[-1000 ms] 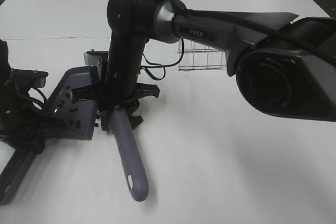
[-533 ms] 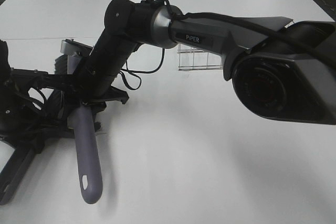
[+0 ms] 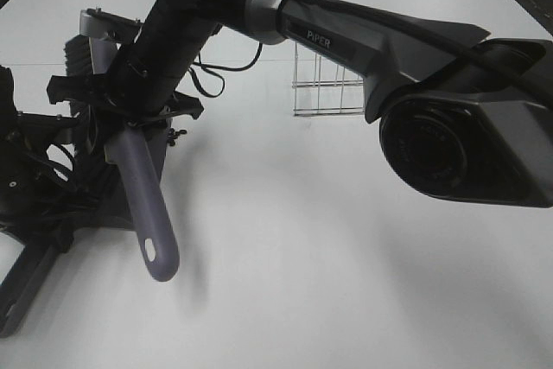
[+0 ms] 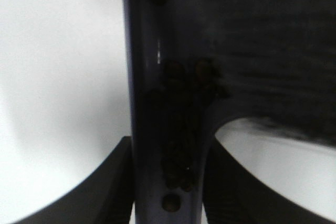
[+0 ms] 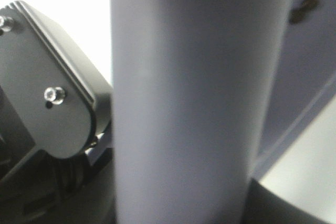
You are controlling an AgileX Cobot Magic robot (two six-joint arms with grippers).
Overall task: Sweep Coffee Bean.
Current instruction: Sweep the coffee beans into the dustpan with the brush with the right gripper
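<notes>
Sweeping judged largely done: the coffee beans [image 4: 181, 124] lay heaped in the purple dustpan [image 4: 144, 77] near the tabletop's [image 3: 346, 239] left edge. The left gripper [image 4: 167, 192] was clamped on the dustpan, the right gripper [image 3: 130, 123] on the brush [image 3: 149, 213]. A few stray beans were visible on the tabletop — and the arms hid part of it.

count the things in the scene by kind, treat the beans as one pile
brush: 1
dustpan: 1
coffee bean pile: 1
wire basket: 1
total: 4
</notes>
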